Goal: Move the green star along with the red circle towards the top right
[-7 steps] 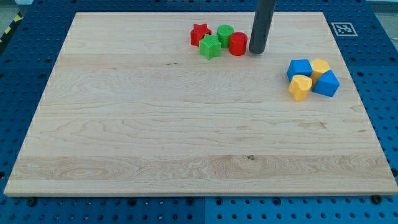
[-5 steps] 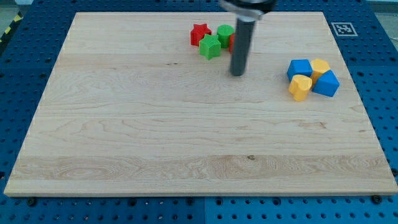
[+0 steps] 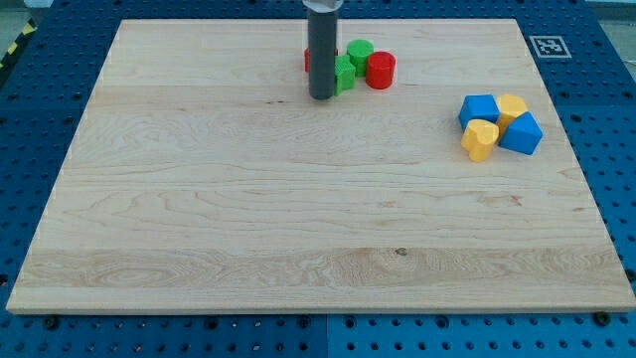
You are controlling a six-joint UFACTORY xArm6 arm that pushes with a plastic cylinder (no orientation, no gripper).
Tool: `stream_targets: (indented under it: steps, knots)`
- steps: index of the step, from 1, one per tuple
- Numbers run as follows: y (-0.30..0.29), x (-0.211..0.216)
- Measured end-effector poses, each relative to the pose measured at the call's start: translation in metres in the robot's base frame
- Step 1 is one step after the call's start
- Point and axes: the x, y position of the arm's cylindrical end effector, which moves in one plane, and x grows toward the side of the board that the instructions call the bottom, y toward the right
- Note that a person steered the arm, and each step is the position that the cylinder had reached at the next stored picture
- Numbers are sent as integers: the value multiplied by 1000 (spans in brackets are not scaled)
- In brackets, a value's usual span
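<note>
— Where's my tip (image 3: 321, 96)?
— Just left of the green star (image 3: 344, 74), probably touching; the rod hides that edge. It's a bare rod, nothing to open or close.
— And the red circle (image 3: 380, 70)?
— Right of the star, near the board's top middle. Push rightward and up.

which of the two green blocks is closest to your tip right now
The green star: it sits right beside my tip, partly hidden by the rod. The green cylinder lies farther toward the view's top right.
</note>
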Motion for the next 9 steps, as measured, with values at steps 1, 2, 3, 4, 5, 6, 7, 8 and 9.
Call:
stream_targets:
  steps: [1,2,3,4,5,6,7,8,9]
  knots:
    - [-28,-11]
    - [6,-26]
    - [63,-29]
    - [110,-29]
    - [109,-29]
    - [76,-17]
    - [80,3]
    - [107,9]
    - [124,-3]
